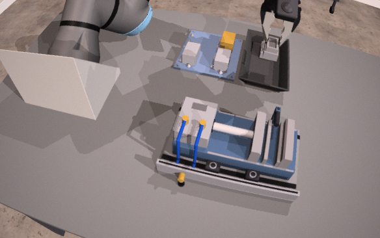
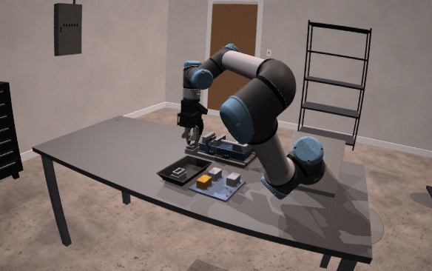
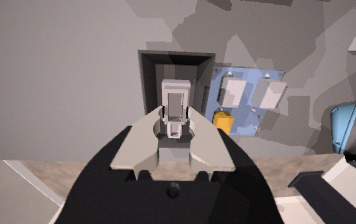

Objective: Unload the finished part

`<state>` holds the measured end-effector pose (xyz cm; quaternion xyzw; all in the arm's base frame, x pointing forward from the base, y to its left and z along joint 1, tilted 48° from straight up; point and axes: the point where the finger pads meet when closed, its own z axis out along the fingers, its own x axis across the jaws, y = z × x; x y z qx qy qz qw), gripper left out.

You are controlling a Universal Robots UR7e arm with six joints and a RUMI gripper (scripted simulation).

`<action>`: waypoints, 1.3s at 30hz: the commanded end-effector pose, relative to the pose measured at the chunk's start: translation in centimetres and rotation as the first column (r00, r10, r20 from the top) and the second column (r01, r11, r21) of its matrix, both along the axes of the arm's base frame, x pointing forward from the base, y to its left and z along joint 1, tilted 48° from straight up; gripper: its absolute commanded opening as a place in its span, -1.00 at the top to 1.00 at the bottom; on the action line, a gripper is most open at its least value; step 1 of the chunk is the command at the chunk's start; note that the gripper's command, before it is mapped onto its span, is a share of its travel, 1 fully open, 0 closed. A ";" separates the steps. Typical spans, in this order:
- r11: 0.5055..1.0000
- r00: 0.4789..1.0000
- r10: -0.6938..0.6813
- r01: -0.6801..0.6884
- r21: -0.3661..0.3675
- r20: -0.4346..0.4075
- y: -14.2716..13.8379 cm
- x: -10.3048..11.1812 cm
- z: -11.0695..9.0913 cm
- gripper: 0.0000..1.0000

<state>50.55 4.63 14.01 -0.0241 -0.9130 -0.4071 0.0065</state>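
Observation:
My gripper [image 1: 276, 38] is shut on the finished part [image 1: 275, 35], a small grey block with a pocket on top, and holds it high above the table. In the wrist view the part [image 3: 174, 129] sits between the two jaws. The black outfeed tray [image 1: 265, 65] lies below, and a second pocketed block [image 1: 269, 52] rests at its far end. That block shows in the wrist view [image 3: 175, 97] just beyond the held part, inside the tray [image 3: 175, 75]. The blue vise [image 1: 234, 140] stands with nothing between its jaws. From the side, the gripper [image 2: 191, 140] hangs well above the tray.
A blue fixture plate [image 1: 209, 53] with two grey blocks and a yellow block lies right beside the tray. A slanted white panel [image 1: 62, 84] stands at the left by the arm's base. The vise's blue hoses [image 1: 189, 140] and rail face the front.

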 end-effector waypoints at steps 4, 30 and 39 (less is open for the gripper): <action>1.000 1.000 -0.001 0.001 -0.001 0.001 1.0 0.1 -0.9 1.00; 1.000 1.000 -0.001 0.001 -0.001 0.001 4.3 0.1 -3.9 1.00; 1.000 1.000 -0.001 0.001 -0.001 0.001 4.9 0.1 -4.4 1.00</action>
